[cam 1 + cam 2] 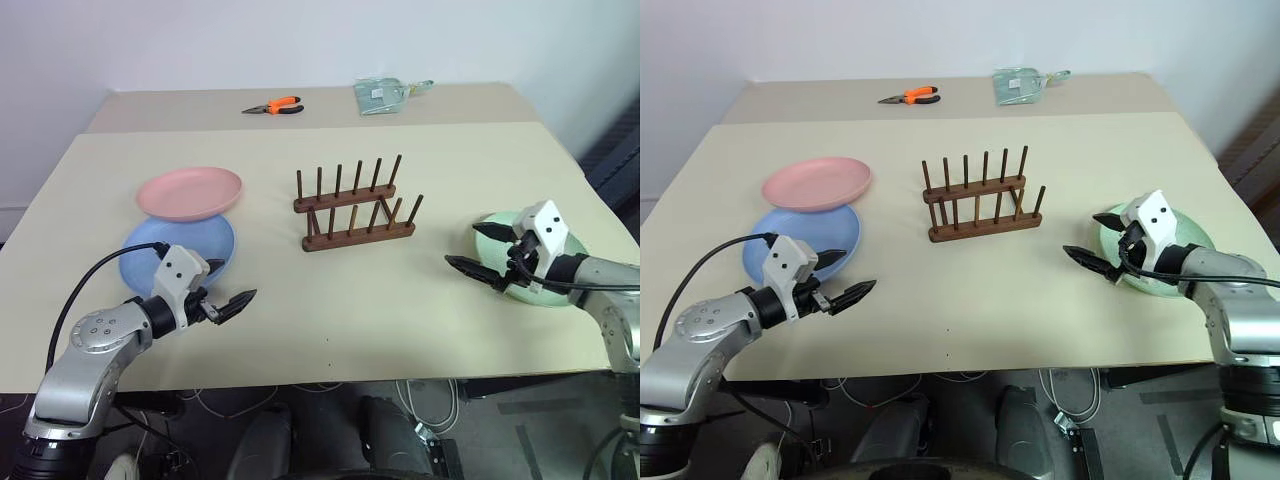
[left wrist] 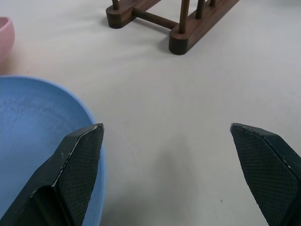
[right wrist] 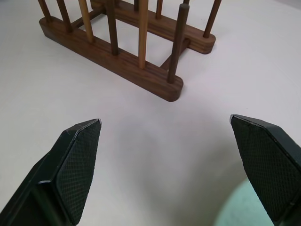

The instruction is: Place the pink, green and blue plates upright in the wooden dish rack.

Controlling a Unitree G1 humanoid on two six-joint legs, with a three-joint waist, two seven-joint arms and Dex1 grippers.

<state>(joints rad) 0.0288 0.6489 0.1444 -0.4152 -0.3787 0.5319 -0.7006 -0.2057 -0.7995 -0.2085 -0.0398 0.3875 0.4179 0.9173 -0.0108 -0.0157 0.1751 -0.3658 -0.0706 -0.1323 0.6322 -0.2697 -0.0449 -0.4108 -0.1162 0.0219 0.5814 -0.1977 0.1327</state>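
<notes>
Brightness: you get even, soft daylight-like light over the whole table [image 1: 420, 310]; nothing is dim.
Shadows: you see faint, short shadows under the rack [image 1: 355, 205] and beneath the pink plate [image 1: 190, 192] where it overlaps the blue plate [image 1: 178, 250], and soft, broad ones of the grippers on the table.
Glare: none on the matte tabletop; a slight sheen on the left arm's metal housing.
Sharpness: your head views are crisp to the far pliers [image 1: 274, 106].
Wrist views: the fingers [image 2: 70, 183] close to the lens look a little soft, the rack sharp.
</notes>
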